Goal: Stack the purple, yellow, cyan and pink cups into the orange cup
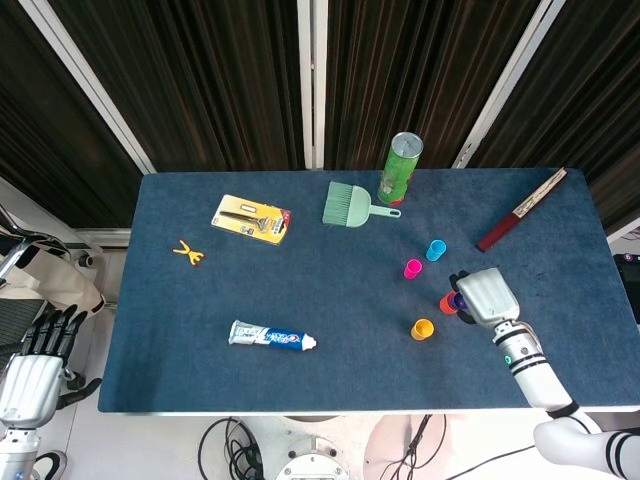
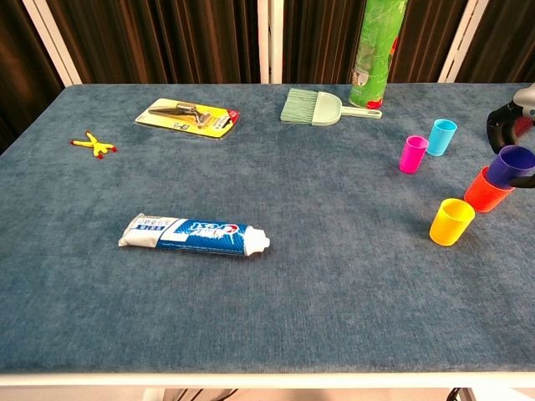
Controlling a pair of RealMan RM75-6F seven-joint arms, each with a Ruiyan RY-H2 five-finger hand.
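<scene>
The purple cup (image 2: pixel 512 164) sits partly inside the orange cup (image 2: pixel 486 191) at the table's right side, and my right hand (image 1: pixel 483 296) holds it from the right. In the chest view dark fingers (image 2: pixel 500 125) and part of the silver body of that hand show at the frame edge. The yellow cup (image 2: pixel 451 221) stands just left of the orange one. Further back stand the pink cup (image 2: pixel 413 154) and the cyan cup (image 2: pixel 442 137). My left hand (image 1: pixel 30 372) hangs off the table's left edge, fingers apart, holding nothing.
A toothpaste tube (image 2: pixel 196 235) lies at front left. A packaged tool (image 2: pixel 188 116), an orange toy (image 2: pixel 93 145), a green brush (image 2: pixel 322 107) and a green can (image 2: pixel 379 50) line the back. A red stick (image 1: pixel 520 210) lies at far right.
</scene>
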